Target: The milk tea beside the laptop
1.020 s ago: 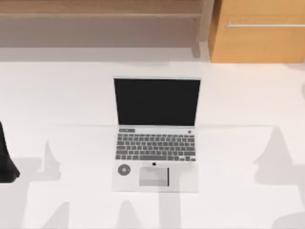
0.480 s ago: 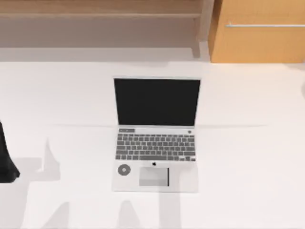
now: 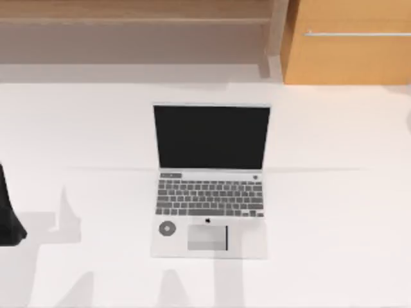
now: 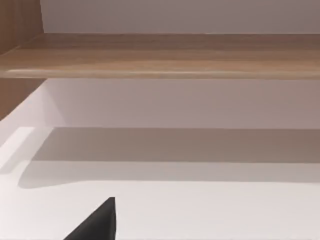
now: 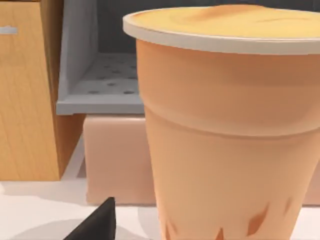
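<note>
The milk tea point(image 5: 227, 125) was seen very close in front of the right gripper point(image 5: 95, 222); one dark finger tip was seen low beside the cup, not touching it, and whether the fingers were open could not be told. The cup was judged light, thin-walled and easily spilled, best held around its middle and kept upright. Farther off, the laptop point(image 3: 210, 179) lay open on the table point(image 3: 334, 212), and the left arm point(image 3: 9, 215) was parked well to the laptop's left.

Upright milk tea point(image 5: 225, 135), wooden cabinet point(image 5: 30, 95) behind
</note>
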Controlling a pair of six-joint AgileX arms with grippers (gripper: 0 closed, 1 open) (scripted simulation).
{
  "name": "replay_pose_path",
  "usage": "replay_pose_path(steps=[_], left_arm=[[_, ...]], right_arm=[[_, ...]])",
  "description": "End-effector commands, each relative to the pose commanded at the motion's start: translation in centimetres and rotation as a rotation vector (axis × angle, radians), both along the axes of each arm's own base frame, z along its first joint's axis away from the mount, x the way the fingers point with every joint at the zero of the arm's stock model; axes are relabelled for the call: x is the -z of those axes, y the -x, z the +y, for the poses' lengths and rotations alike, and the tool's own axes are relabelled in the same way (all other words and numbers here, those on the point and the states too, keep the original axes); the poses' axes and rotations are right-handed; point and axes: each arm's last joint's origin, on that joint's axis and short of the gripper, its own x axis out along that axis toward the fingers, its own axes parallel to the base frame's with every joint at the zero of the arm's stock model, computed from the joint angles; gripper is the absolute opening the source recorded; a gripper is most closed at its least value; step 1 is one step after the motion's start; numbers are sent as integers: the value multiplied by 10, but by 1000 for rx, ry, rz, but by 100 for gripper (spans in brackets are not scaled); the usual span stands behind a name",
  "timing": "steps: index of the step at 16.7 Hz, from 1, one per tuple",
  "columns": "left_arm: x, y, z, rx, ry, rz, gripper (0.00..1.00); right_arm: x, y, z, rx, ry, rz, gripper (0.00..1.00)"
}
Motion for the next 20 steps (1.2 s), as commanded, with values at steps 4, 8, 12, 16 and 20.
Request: replay_pose_path(steps=[4,8,12,16,20], left_arm=[[0,0,0,0,0,0,100],[0,0,0,0,0,0,100],[0,0,0,0,0,0,100],[0,0,0,0,0,0,100],[0,0,0,0,0,0,100]], right_arm=[[1,-34,-3,0,1,-2,100],[0,-71,-3,0,2,-4,100],[0,-76,-2,0,1,-2,100],[0,-76,-2,0,1,-2,77],[0,-76,-2,0,1,-2,47]])
